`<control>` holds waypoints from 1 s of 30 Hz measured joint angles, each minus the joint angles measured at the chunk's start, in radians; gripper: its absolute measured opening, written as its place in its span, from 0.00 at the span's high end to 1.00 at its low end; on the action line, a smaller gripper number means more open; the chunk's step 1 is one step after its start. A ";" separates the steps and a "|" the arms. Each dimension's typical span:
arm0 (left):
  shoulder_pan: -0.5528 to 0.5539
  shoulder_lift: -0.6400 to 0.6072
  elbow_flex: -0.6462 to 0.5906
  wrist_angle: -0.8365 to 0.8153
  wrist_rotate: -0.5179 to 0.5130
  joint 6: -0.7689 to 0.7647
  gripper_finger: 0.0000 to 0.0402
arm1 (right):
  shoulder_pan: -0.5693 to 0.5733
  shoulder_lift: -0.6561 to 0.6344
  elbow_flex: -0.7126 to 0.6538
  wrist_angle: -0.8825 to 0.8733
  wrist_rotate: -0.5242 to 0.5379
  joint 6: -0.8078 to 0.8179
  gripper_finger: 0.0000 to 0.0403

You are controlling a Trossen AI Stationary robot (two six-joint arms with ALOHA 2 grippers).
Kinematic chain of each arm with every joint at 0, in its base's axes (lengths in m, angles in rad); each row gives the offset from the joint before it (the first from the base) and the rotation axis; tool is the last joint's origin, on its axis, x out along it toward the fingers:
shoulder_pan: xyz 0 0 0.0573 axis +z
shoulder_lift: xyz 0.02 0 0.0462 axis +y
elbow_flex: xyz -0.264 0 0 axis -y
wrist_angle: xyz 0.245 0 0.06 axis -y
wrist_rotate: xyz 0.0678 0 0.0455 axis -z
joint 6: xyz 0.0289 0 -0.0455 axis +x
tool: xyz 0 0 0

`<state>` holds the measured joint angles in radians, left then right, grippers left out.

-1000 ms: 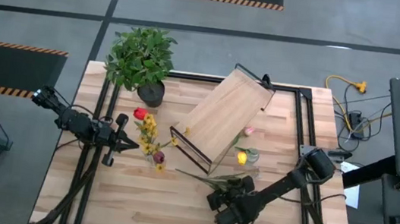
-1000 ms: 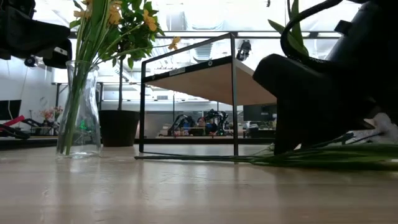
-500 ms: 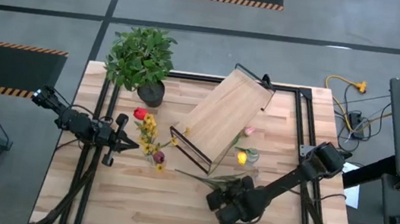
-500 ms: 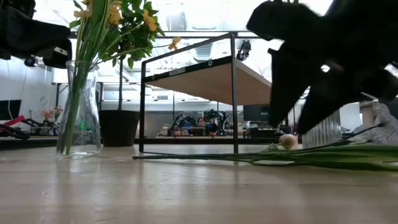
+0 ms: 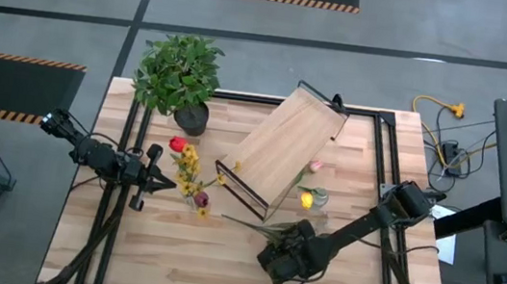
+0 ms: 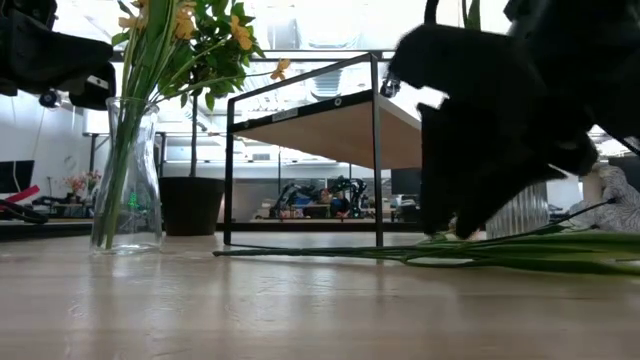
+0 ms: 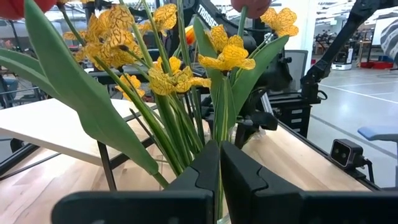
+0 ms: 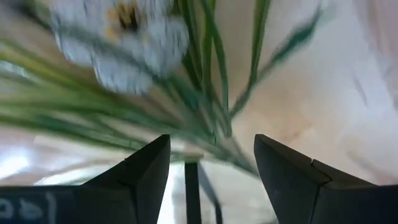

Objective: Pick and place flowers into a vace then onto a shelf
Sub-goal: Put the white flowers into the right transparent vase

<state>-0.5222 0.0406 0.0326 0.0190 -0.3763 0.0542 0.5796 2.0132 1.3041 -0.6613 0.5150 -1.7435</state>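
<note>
Near the desk's (image 5: 152,256) front edge, the right claw (image 5: 280,258) hangs low over a bundle of loose flowers (image 5: 267,225) that lie flat on the wood, stems running toward the desk's left side. Its fingers (image 8: 146,171) stand apart, with green stems and a pale white blossom (image 8: 121,46) showing in the gap just beyond the tips; nothing is clamped between them. From table height the claw (image 6: 470,215) shows as a dark mass reaching down to the lying stems (image 6: 400,253), and whether it touches them I cannot tell.

Off to the left, the left claw (image 5: 163,182) is pressed together, empty, pointing at the vase (image 5: 196,201) just beside it. The vase (image 6: 128,180) is clear glass, upright, and already carries yellow blooms (image 7: 171,78) and a red one (image 5: 177,144) on green stems. The closed fingers (image 7: 221,177) sit right in front of those stems.

Between the two arms the shelf (image 5: 287,146) stands on its black frame, turned at an angle to the desk's edges. One yellow flower (image 5: 305,200) and a pink one (image 5: 315,167) stand in a small glass beside its right end, apart from the bundle under the right claw. A potted plant (image 5: 180,73) stands at the far left corner.
</note>
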 joint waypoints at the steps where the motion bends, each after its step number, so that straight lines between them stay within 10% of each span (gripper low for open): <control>1: 0.000 0.000 0.000 -0.001 0.000 0.000 1.00 | -0.001 0.003 0.000 -0.001 -0.016 -0.001 0.44; 15: 0.000 0.000 0.000 0.000 0.000 0.000 1.00 | -0.025 0.070 0.003 0.004 -0.048 0.073 0.48; 30: 0.000 0.000 0.000 0.000 0.000 0.000 1.00 | -0.018 0.066 -0.001 0.022 -0.059 0.350 0.96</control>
<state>-0.5220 0.0410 0.0326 0.0185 -0.3763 0.0540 0.5614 2.0789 1.3033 -0.6398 0.4557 -1.3940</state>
